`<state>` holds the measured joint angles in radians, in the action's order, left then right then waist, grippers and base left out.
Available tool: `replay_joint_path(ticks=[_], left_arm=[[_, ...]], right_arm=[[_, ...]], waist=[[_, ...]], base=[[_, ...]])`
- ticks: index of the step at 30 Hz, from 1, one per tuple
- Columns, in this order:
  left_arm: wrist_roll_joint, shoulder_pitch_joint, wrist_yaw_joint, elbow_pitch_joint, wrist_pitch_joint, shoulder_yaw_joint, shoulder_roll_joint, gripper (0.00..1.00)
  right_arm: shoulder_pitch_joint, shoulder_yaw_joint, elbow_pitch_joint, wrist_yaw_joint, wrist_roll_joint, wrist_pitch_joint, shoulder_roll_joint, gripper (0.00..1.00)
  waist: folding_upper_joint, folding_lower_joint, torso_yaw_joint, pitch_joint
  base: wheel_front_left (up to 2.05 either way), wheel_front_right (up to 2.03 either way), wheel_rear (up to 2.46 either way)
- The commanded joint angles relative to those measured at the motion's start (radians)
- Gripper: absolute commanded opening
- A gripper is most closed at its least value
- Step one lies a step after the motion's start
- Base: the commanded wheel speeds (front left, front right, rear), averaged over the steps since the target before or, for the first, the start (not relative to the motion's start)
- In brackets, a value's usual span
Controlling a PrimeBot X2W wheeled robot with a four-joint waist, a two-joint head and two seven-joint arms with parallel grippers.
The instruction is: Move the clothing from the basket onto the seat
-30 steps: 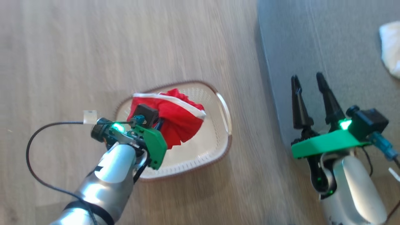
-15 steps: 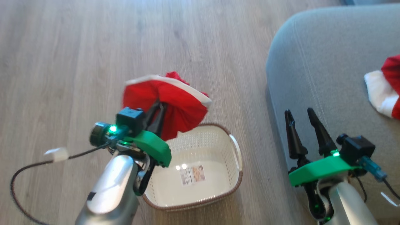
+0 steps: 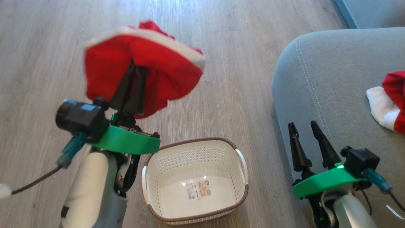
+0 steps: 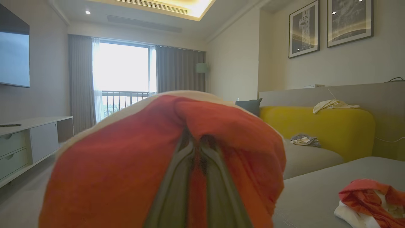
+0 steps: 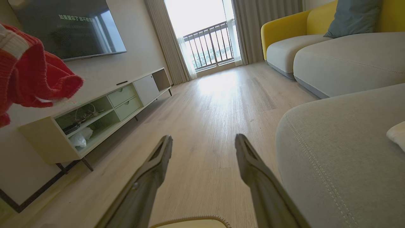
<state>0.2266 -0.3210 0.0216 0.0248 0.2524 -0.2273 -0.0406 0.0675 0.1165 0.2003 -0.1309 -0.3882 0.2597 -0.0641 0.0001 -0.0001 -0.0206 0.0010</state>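
1. The left gripper (image 3: 135, 71) is clamped on a red garment (image 3: 171, 72); its two dark fingers are pressed together and their tips are buried in the cloth
2. The garment drapes over those tips like a cap, raised above the floor (image 3: 47, 47); in the head view it sits up and to the left of the basket (image 3: 196, 141), apart from it
3. It is soft red fabric, bunched in loose folds, with a white band along its upper edge; the right wrist view shows a ribbed weave and a fuzzy hem (image 5: 28, 79)
4. The basket is cream perforated plastic, a rounded rectangle with a brown woven-look rim and white side handles; it stands on pale wood planks, with a paper label (image 3: 198, 189) on its bottom
5. The right gripper (image 3: 302, 124) has its fingers spread apart, beside the seat (image 3: 332, 95)
6. The seat is grey upholstery with a rounded corner and a double line of pale stitching; a second garment (image 3: 392, 101), red with a white cuff, lies on it
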Motion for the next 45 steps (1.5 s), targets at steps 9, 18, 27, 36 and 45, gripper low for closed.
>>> replay_joint_path(ticks=[9,18,27,36,45], left_arm=[[0.046,-0.047,-0.044,0.221,0.009,-0.002,-0.010,0.00],[0.072,-0.026,0.012,0.215,0.009,-0.138,-0.010,0.00],[0.076,-0.032,0.005,0.207,0.009,-0.212,-0.010,0.00],[0.078,-0.038,-0.004,0.196,0.009,-0.208,-0.010,0.00],[0.072,-0.043,-0.002,0.174,0.009,-0.169,-0.010,0.00]], right_arm=[[0.016,0.014,-0.042,0.000,0.001,0.002,0.002,1.00],[0.015,0.015,-0.052,0.000,0.001,0.002,0.005,1.00],[0.020,0.011,-0.056,0.000,-0.007,0.002,0.007,1.00],[0.027,0.010,-0.062,0.000,-0.004,0.002,0.009,1.00],[0.037,0.037,-0.116,0.000,-0.004,0.002,-0.013,1.00]], waist=[[-0.0001,0.0001,0.011,0.009],[-0.0001,0.0001,0.007,0.018],[-0.0001,0.0001,-0.005,0.034],[-0.0001,0.0001,-0.015,0.046],[-0.0001,0.0001,-0.026,0.062]], base=[[0.00,0.00,0.00],[0.00,0.00,0.00],[0.00,0.00,0.00],[0.00,0.00,0.00],[0.00,0.00,0.00]])
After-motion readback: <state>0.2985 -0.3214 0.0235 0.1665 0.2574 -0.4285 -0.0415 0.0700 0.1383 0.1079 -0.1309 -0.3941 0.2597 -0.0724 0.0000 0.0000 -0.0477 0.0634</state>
